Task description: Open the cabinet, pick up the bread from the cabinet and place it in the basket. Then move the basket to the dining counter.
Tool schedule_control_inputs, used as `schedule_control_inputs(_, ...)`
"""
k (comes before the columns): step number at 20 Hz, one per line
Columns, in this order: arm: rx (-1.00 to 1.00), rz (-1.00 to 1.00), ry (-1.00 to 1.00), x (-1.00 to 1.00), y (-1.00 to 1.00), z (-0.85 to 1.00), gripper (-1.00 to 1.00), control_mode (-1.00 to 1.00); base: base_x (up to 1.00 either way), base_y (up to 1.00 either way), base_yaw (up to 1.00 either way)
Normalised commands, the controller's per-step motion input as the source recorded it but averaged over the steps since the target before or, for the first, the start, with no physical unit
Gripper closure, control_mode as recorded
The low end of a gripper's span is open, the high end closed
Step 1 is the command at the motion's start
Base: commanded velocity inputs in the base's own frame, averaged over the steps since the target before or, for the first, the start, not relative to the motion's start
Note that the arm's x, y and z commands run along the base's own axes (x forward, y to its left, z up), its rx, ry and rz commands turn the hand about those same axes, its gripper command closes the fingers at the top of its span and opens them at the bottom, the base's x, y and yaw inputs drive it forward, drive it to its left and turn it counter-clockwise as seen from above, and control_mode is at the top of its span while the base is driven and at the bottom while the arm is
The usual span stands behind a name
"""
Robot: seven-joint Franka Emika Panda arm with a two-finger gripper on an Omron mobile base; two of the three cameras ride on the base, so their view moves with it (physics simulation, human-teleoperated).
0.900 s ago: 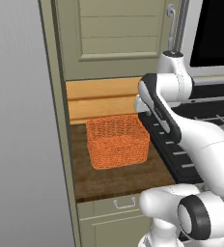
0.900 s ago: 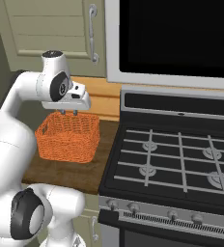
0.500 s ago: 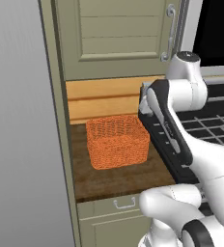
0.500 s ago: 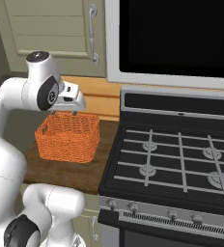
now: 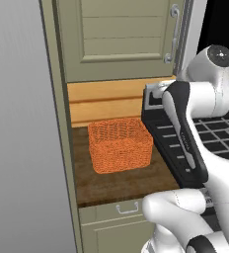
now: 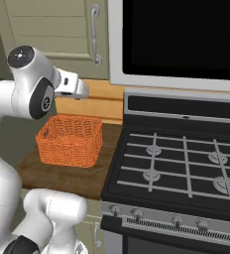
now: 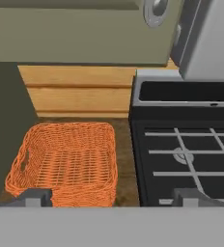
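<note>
1. We count one orange woven basket (image 5: 120,145), and in the hand view it sits with nothing inside it.
2. The basket stands on the dark wood-grain bench (image 5: 121,183), just beside the left edge of the black gas stove (image 6: 186,163).
3. We count one sage-green cabinet (image 5: 121,39) above the bench, its grooved door shut, with one long silver bar handle (image 5: 174,32) near its right edge.
4. We see no bread in any view; with the cabinet door shut, its inside is hidden from us.
5. Behind the basket, pale wood boards (image 5: 106,101) line the wall between bench and cabinet.
6. We count one small pale drawer (image 5: 124,212) with a thin wire pull under the bench front.
7. On the stove we count four burners under the grates in the right base view, and one dark oven window panel (image 6: 186,39) rises above them.
8. The arm rises from the base, bends at a raised elbow and reaches forward at about the height of the cabinet's lower edge, above the seam between basket and stove.
9. Of the end effector (image 7: 114,195) we see two dark finger tips (image 7: 34,197) set wide apart at the bottom of the hand view, with nothing between them.
</note>
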Motion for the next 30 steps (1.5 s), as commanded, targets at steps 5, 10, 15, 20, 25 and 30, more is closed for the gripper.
schedule_control_inputs(5,0.0,-0.06,-0.01,0.23,-0.13,0.71,-1.0,-1.0,0.0,0.0,0.0)
schedule_control_inputs(10,0.0,-0.04,-0.07,0.41,-0.03,0.32,-1.0,-1.0,0.0,0.0,0.0)
schedule_control_inputs(15,0.0,-0.01,-0.16,0.46,-0.09,0.13,-1.0,-1.0,0.0,0.0,0.0)
schedule_control_inputs(20,0.0,0.0,-0.23,0.26,-0.11,0.05,-1.0,-1.0,0.0,0.0,0.0)
schedule_control_inputs(25,0.0,0.0,-0.11,0.24,-0.14,0.2,-1.0,-1.0,0.0,0.0,0.0)
schedule_control_inputs(30,0.02,-0.02,0.0,0.31,-0.13,0.26,-1.0,-1.0,0.0,0.0,0.0)
